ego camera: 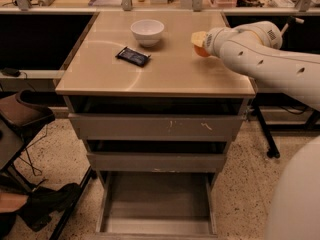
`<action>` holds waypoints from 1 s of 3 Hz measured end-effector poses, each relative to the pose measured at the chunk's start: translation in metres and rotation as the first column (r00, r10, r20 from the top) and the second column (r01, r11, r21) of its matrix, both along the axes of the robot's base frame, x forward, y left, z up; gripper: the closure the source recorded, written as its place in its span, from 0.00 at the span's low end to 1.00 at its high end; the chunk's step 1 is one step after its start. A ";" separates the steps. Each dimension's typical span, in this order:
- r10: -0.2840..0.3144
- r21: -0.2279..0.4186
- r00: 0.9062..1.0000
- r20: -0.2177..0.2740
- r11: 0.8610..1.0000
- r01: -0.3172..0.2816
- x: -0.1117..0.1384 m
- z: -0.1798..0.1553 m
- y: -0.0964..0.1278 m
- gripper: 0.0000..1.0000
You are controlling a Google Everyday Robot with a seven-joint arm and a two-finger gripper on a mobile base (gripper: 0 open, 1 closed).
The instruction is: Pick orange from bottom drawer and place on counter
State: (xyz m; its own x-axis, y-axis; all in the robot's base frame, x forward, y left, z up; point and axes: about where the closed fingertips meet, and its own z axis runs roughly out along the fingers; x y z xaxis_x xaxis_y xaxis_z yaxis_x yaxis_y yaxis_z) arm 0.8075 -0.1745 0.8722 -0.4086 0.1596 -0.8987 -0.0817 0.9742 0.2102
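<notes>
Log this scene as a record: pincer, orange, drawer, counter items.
pincer: over the counter's right side, at the orange
orange: partly hidden under the pincer
bottom drawer: pulled open, no orange in it
white bowl: on counter, rear middle
dark packet: on counter, left-front of bowl
</notes>
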 end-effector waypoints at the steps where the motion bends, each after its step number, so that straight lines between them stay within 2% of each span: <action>1: 0.000 0.000 1.000 0.000 1.000 0.000 0.000 0.000 0.000 0.11; 2: 0.000 0.000 1.000 0.000 1.000 0.000 0.000 0.000 0.000 0.00; 3: 0.000 0.000 1.000 0.000 1.000 0.000 0.000 0.000 0.000 0.00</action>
